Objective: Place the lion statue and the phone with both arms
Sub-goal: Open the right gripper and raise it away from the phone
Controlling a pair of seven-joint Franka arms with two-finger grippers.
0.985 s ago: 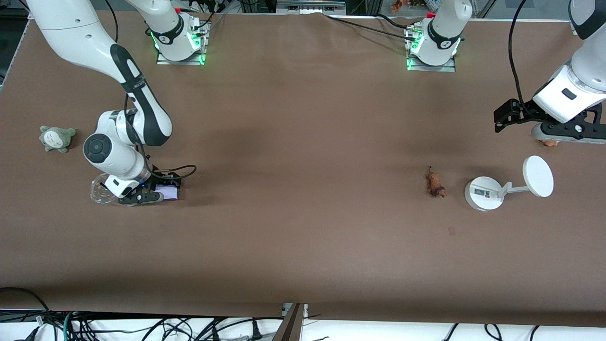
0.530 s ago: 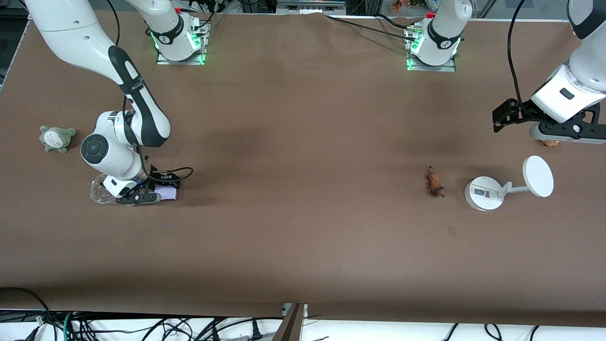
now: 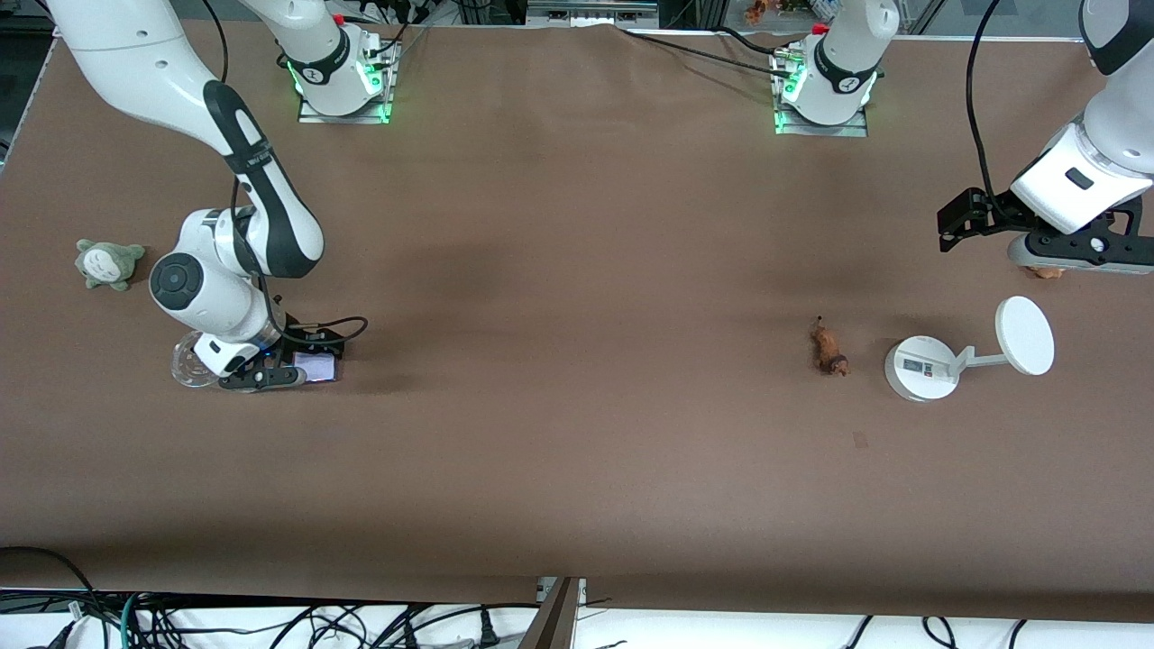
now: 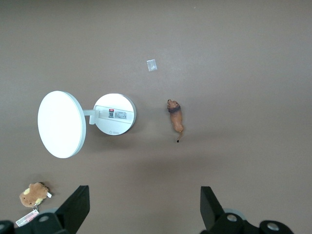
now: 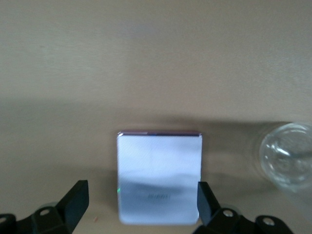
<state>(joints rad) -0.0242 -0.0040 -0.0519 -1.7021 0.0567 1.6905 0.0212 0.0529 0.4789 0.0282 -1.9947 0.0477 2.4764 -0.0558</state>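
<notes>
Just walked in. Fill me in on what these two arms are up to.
The right tool is down at the phone, which lies flat on the table beside a clear glass dish. Its fingers are open on either side of the phone and have just let go of it. The left tool hangs open in the air at the left arm's end of the table. The lion statue lies untouched on the table beside a white stand.
</notes>
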